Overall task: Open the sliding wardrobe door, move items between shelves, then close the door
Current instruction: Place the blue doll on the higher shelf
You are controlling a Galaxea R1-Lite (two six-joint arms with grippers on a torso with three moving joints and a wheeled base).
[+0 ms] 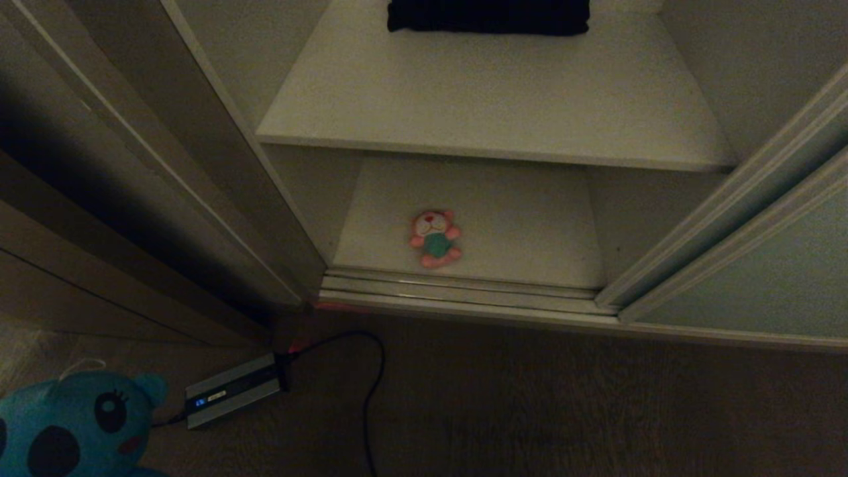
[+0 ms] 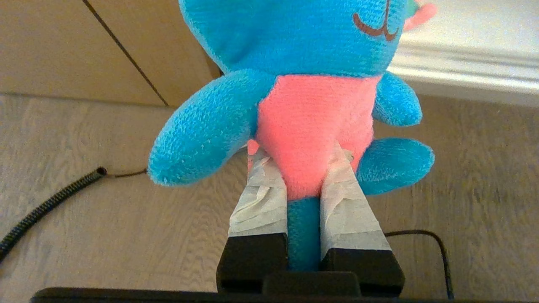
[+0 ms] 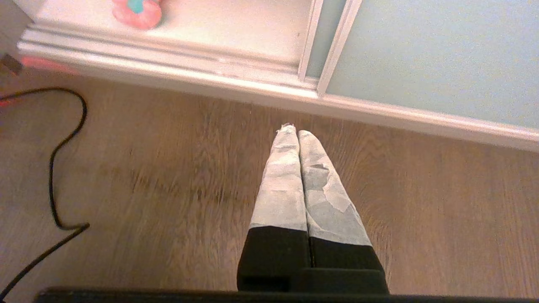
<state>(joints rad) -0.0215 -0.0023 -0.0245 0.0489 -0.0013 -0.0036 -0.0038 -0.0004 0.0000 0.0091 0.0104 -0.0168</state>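
The left gripper (image 2: 301, 168) has its taped fingers (image 2: 261, 198) pinched on the red-shirted belly of the teal bear (image 2: 294, 63), which it holds above the wooden floor (image 2: 105, 235) at the near left, in front of the wardrobe. The right gripper (image 3: 298, 134) hangs low over the floor just before the door track, its fingers pressed together on nothing. The pink plush toy (image 1: 434, 238) lies on the lowest shelf (image 1: 517, 225), near its front edge. The sliding wardrobe door (image 1: 762, 278) stands pushed to the right. A dark folded cloth (image 1: 488, 16) sits at the far end of the upper shelf (image 1: 490, 99).
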